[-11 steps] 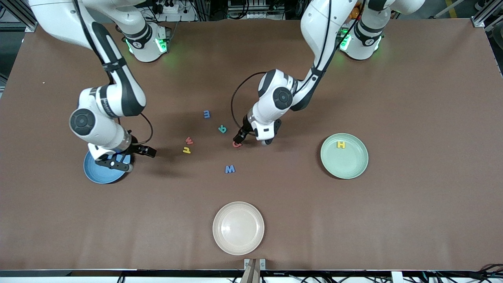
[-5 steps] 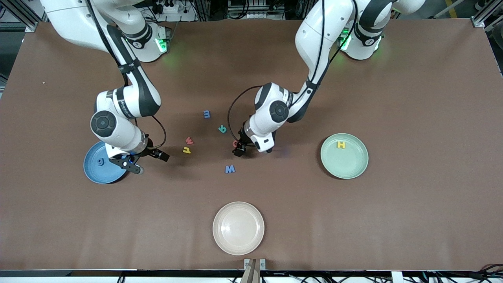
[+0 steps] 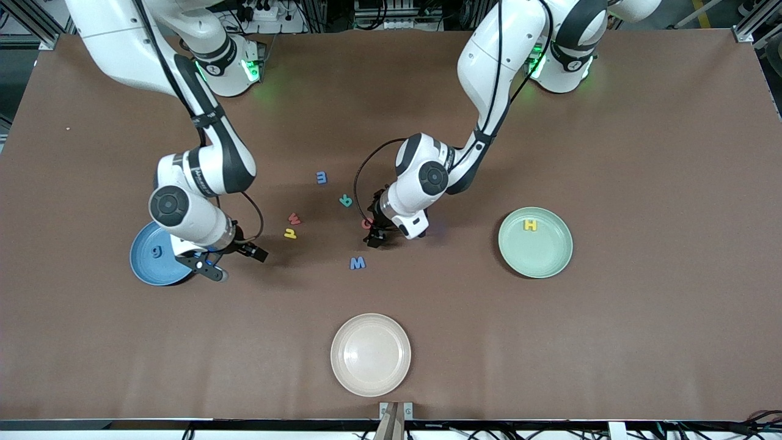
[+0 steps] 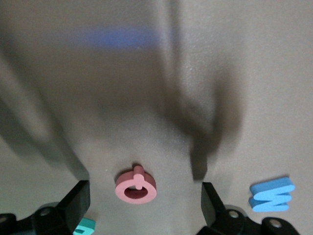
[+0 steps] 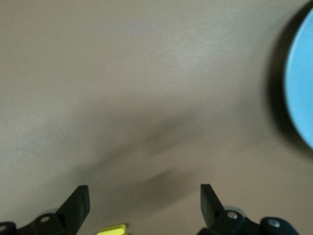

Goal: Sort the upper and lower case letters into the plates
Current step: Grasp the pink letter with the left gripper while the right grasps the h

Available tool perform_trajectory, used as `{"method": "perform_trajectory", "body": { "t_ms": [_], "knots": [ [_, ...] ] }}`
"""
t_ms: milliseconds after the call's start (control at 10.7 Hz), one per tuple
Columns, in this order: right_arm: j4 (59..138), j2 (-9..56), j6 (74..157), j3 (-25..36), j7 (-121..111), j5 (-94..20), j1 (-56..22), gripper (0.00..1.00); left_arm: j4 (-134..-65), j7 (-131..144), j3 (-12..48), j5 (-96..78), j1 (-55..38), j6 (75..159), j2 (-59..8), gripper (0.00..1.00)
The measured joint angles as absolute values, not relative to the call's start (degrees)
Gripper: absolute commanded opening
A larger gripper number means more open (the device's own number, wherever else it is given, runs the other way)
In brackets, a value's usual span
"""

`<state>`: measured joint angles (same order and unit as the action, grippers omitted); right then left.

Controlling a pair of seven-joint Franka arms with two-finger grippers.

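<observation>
Loose letters lie mid-table: a blue m (image 3: 321, 177), a teal one (image 3: 346, 200), a red w (image 3: 294, 218), a yellow one (image 3: 290, 232), a blue W (image 3: 357, 263) and a red ring-shaped one (image 3: 366, 223). My left gripper (image 3: 375, 221) hangs low over that red letter (image 4: 136, 185), open, with a finger (image 4: 78, 200) on either side and not touching it. The blue plate (image 3: 143, 269) holds a small blue letter (image 3: 157, 250). The mint plate (image 3: 537, 260) holds a yellow H (image 3: 530, 225). My right gripper (image 3: 232, 261) is open and empty, just off the blue plate's rim (image 5: 301, 83).
A cream plate (image 3: 370, 354) sits nearest the front camera, mid-table. In the left wrist view the blue W (image 4: 271, 194) lies just outside the fingers and the teal letter (image 4: 84, 227) peeks out at the left finger's inner side. The yellow letter (image 5: 111, 229) shows between the right gripper's (image 5: 144, 193) fingers.
My right gripper has moved off the blue plate toward the loose letters, uncovering the letter in it. My left gripper has shifted over the red ring-shaped letter. Both stayed open.
</observation>
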<state>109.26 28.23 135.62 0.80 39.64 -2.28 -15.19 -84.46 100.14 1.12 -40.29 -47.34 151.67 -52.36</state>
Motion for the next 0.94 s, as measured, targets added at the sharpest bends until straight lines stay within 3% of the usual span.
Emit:
{"method": "perform_trajectory", "body": {
  "t_ms": [938],
  "knots": [
    [108.3,29.9,135.6,1.2,40.1,-2.3,-15.9,1.0,-82.5,105.0,1.9,-40.4,-48.0,154.3,-54.5,1.0]
  ]
}}
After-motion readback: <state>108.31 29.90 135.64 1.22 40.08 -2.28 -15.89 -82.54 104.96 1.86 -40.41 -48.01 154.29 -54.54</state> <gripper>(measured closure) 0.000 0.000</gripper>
